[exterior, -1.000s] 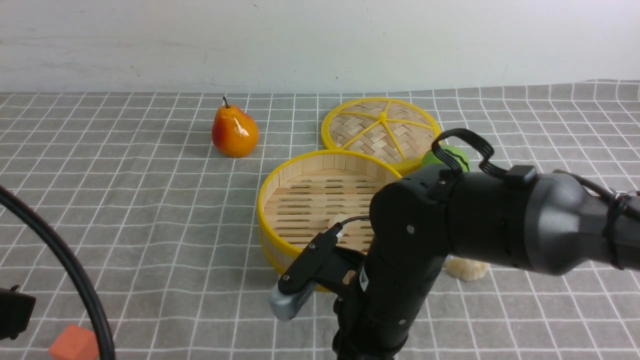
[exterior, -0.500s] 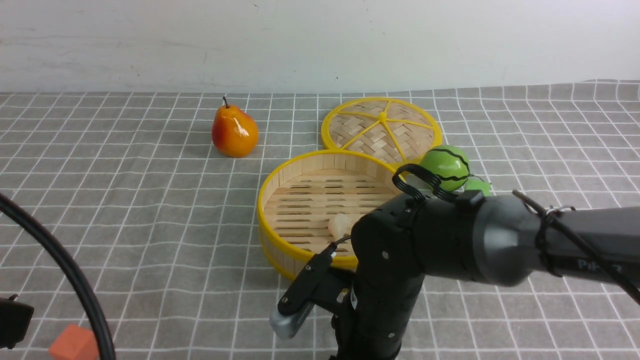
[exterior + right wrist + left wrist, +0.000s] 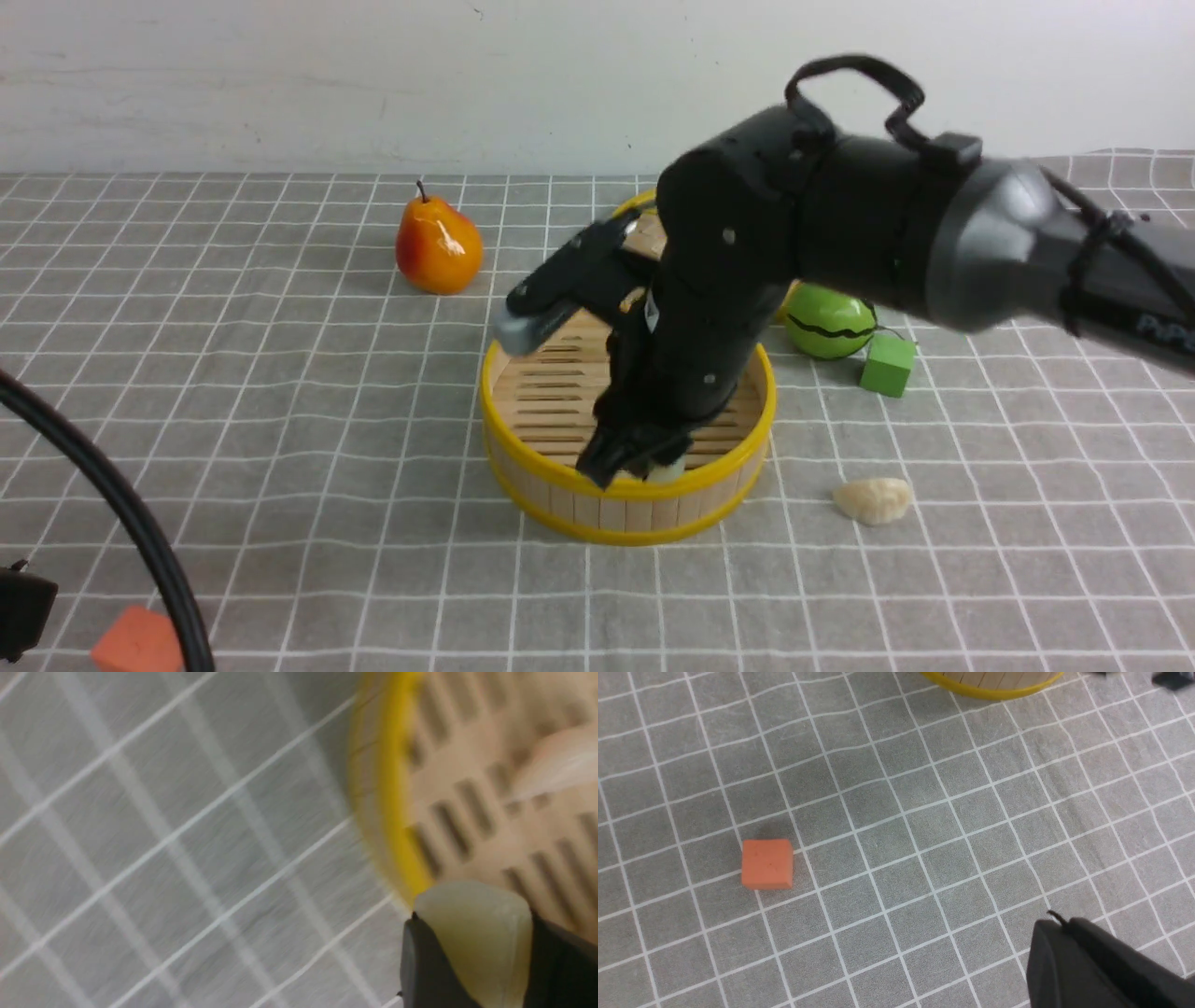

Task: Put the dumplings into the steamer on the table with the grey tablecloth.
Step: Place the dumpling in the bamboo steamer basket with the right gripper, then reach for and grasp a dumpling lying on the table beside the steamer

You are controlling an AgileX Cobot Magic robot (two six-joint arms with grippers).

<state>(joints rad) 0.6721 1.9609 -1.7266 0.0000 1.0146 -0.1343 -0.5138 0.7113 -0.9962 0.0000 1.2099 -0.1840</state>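
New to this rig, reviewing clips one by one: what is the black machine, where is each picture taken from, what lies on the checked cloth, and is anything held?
It is a robot with two arms, each ending in a two-fingered gripper. The wide picture looks forward from between the arms; the other two come from cameras on the left and right wrists. On the grey tablecloth sit a bamboo steamer, a pear, a green striped ball, a green cube and an orange cube. The right gripper, low over the steamer's near side, is shut on a pale dumpling. A second dumpling, blurred, lies on the steamer floor; a third dumpling lies on the cloth to the steamer's right. The left gripper is shut, with nothing seen in it.
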